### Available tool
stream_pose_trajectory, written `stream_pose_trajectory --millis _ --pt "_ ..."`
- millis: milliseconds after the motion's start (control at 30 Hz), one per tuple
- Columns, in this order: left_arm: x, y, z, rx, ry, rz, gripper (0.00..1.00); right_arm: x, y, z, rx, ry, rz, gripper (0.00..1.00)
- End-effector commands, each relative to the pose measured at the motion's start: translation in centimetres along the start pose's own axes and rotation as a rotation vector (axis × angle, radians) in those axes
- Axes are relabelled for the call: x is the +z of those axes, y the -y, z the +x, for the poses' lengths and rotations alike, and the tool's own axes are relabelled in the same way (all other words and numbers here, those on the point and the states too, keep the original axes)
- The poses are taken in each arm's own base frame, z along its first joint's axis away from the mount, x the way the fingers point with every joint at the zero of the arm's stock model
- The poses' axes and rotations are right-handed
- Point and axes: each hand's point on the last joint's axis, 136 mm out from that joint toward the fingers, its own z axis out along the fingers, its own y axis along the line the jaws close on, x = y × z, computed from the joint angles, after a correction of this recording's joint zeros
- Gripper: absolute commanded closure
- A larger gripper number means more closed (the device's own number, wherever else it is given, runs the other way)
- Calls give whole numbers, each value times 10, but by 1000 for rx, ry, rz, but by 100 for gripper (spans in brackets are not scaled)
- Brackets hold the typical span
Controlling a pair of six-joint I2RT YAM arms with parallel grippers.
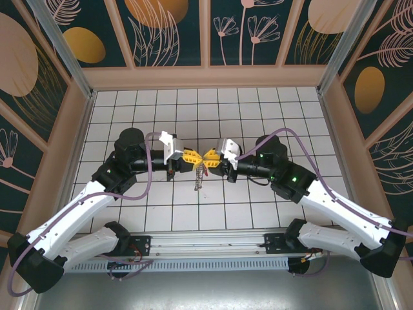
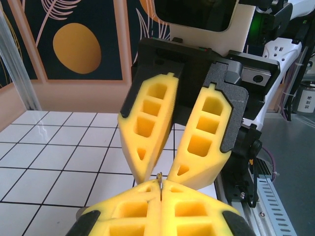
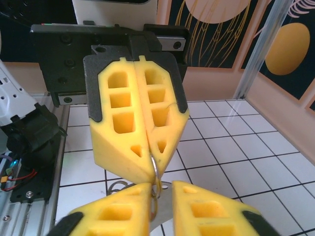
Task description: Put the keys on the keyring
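Left pincer (image 3: 146,169) clamps keyring (image 1: 200,179).

You have a white tiled table (image 1: 213,213), walled by dark floral panels (image 1: 171,32), a metal rail (image 1: 206,265) along its near edge.

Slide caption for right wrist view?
Left yellow foam-padded claw shut on a thin silver metal ring; right claw straddles it, slightly open.

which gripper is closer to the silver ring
Left. The left gripper is shut on the silver ring; the right gripper faces it, its fingers on either side of the ring with a gap.
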Motion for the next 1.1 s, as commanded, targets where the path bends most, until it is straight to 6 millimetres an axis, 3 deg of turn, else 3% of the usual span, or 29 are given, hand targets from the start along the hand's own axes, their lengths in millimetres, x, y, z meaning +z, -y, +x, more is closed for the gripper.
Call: stream_pose_trajectory --millis 0,133,333,467,533,900,1067 --pt "-3 11 -15 39 55 41 100 5 0 -2 11 10 -11 89" --pt "-3 10 -15 35 55 37 100 4 0 -2 5 9 -9 100" --pt "-1 0 -3 20 4 -11 100 0 7 -4 -5 -11 33 100" --pt "0 -5 11 6 -59 -35 86 5 19 6 9 -106 80 100" --pt "0 -7 19 3 -97 -50 85 11 24 13 10 -165 90 100" --pt "2 -19 43 -29 -196 -93 93 31 19 19 -72 -262 80 100" --pt "4 -21 47 -36 -200 -91 100 33 5 15 -98 -245 29 100"
